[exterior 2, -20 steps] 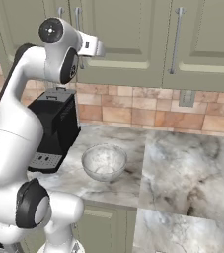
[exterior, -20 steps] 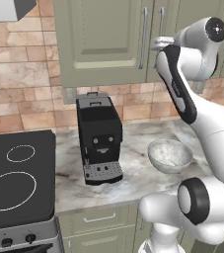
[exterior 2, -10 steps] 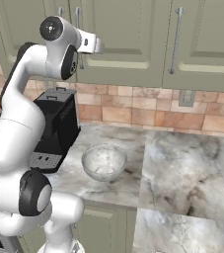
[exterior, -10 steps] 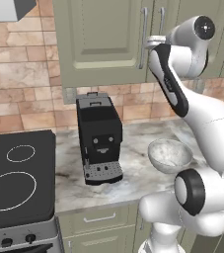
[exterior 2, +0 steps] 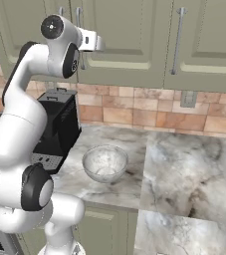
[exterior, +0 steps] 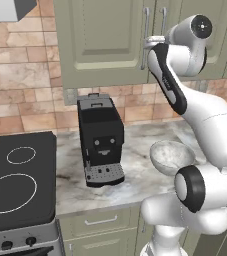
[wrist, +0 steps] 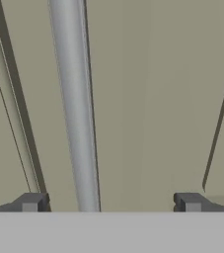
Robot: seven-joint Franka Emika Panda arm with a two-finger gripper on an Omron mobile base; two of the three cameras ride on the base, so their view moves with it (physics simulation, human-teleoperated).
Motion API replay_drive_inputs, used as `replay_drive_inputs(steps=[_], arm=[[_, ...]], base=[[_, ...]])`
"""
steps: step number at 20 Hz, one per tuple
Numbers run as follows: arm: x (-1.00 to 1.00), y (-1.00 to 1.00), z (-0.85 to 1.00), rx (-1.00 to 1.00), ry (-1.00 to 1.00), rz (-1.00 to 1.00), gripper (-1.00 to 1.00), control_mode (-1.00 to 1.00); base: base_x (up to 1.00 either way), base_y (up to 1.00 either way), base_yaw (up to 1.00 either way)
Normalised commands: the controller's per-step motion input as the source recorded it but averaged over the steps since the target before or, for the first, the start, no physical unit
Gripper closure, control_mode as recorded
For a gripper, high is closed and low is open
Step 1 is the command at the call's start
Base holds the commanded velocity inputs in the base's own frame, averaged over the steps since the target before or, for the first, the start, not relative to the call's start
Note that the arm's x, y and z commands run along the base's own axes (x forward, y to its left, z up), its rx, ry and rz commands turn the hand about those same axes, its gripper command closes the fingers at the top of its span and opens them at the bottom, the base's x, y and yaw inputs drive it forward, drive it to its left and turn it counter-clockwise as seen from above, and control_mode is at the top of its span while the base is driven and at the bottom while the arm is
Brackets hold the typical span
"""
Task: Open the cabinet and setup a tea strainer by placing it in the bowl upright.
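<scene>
The sage-green cabinet [exterior: 100, 40] [exterior 2: 134, 35] hangs shut above the counter. My gripper [exterior: 146, 45] [exterior 2: 101, 45] [wrist: 111, 202] is raised right up to its door [wrist: 148, 99] and stands open. In the hand view the door's vertical silver bar handle [wrist: 76, 108] [exterior: 146, 25] runs between my two fingertips [wrist: 32, 202], closer to the left one, and neither tip touches it. The marbled whitish bowl [exterior: 171, 154] [exterior 2: 104, 163] rests empty on the counter below, to the right of the coffee machine. The tea strainer is hidden.
A black coffee machine [exterior: 101, 137] [exterior 2: 59, 127] stands against the brick backsplash beneath the cabinet. A black stovetop [exterior: 15, 180] lies at the left. Another cabinet door with a bar handle [exterior 2: 178, 40] lies to the right. Marble counter [exterior 2: 184, 174] stretches right of the bowl.
My hand has moved leftward in the left base view and closer to the cabinet door, bringing the open fingers around the bar handle. The bowl and machine have stayed put.
</scene>
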Motion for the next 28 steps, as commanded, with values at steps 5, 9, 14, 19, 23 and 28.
replay_drive_inputs(steps=[5, 9, 14, 19, 23, 28], arm=[[0.32, 0.0, -0.08, -0.01, 0.0, 0.0, -1.0, -1.0], [0.27, 0.0, -0.05, 0.0, 0.0, 0.0, -1.0, -1.0], [0.17, 0.02, 0.0, 0.0, -0.02, 0.0, -1.0, -1.0], [0.2, 0.09, 0.0, 0.0, -0.04, 0.0, -1.0, -1.0], [0.22, 0.12, -0.06, 0.0, -0.03, 0.0, 1.0, -1.0], [0.25, 0.13, -0.02, 0.0, 0.0, 0.0, 1.0, -1.0]], base=[[0.0, 0.0, 0.0], [0.0, 0.0, 0.0], [0.0, 0.0, 0.0], [0.0, 0.0, 0.0], [0.0, 0.0, 0.0], [0.0, 0.0, 0.0]])
